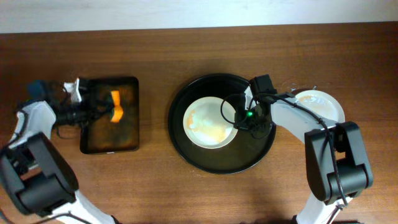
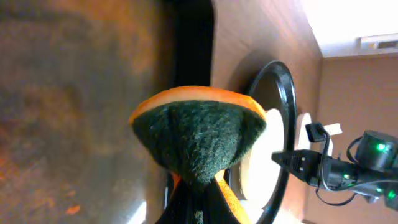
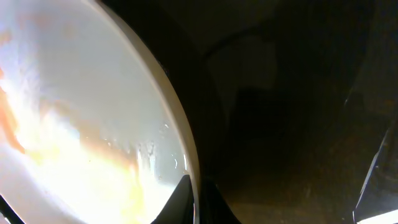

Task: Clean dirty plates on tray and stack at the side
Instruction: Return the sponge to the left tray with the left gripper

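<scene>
Left fingers [image 2: 180, 213] are clamping the sponge [image 1: 115, 114] near the surface's [image 1: 186, 50] left edge while right fingers [image 3: 177, 202] are pinching the smeared white plate [image 1: 208, 121] in the central black tray [image 1: 186, 151]; letting go of the sponge likely comes next.

Left black gripper [image 1: 106, 114] extended rightward, jaws pinching orange-green sponge [image 1: 115, 114]; right black gripper [image 1: 238, 119] lowered, pointing left, jaw gap unreadable.

Your worktop is a brown wooden table [image 1: 186, 50], grain running left to right. Beyond its far edge runs a pale strip [image 1: 186, 12]. The left wrist view gives you a beige wall [image 2: 357, 93] beside a glaring white patch [image 2: 348, 18].
</scene>
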Robot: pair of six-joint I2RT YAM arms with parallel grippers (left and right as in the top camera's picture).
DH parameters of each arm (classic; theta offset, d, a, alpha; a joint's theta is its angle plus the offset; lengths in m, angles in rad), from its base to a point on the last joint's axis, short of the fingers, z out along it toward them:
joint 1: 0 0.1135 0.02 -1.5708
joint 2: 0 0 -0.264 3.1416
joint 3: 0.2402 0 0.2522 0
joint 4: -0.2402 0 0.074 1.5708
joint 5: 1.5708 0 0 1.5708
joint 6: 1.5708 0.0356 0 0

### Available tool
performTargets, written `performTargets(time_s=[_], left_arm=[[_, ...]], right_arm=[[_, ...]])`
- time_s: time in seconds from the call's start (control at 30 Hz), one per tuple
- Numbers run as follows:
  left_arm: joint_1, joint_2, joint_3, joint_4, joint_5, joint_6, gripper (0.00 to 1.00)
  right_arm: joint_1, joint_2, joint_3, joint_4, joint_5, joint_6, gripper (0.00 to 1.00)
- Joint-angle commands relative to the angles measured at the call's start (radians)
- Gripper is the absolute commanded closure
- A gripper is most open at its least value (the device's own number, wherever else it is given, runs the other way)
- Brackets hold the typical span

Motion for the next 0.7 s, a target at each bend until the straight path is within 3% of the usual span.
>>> performTargets(time_s=[0.0,0.07,0.17,0.2,0.27,0.3,0.37,0.43,0.53,0.67], left_arm=[[0.028,0.171,-0.009,0.020,0.126,0.071,1.00],[0.028,0.216,-0.009,0.052,0.081,0.077,1.00],[0.028,0.220,-0.009,0.061,-0.253,0.076,0.96],[0.028,0.220,-0.009,0.062,-0.302,0.076,0.94],[0.028,0.220,-0.008,0.067,-0.347,0.076,0.88],[0.027,0.220,-0.008,0.070,-0.376,0.076,0.81],[0.015,0.219,-0.008,0.069,-0.394,0.072,0.79],[-0.029,0.200,-0.008,0.069,-0.443,0.068,0.79],[-0.100,0.145,-0.008,0.065,-0.748,-0.027,0.88],[-0.128,0.138,-0.008,0.062,-0.841,-0.095,0.89]], right_arm=[[-0.001,0.039,-0.044,-0.031,0.092,-0.006,0.93],[-0.001,0.039,-0.044,-0.030,0.092,-0.006,0.93],[-0.001,0.039,-0.044,-0.030,0.092,-0.006,0.94],[-0.001,0.039,-0.044,-0.030,0.092,-0.006,0.93],[-0.001,0.039,-0.044,-0.030,0.092,-0.006,0.94],[-0.001,0.039,-0.044,-0.030,0.092,-0.006,0.94],[-0.001,0.039,-0.044,-0.030,0.092,-0.006,0.93],[-0.001,0.039,-0.044,-0.031,0.091,-0.006,0.93],[-0.001,0.039,-0.044,-0.038,0.092,-0.006,0.93],[-0.001,0.039,-0.044,-0.050,0.092,-0.006,0.93]])
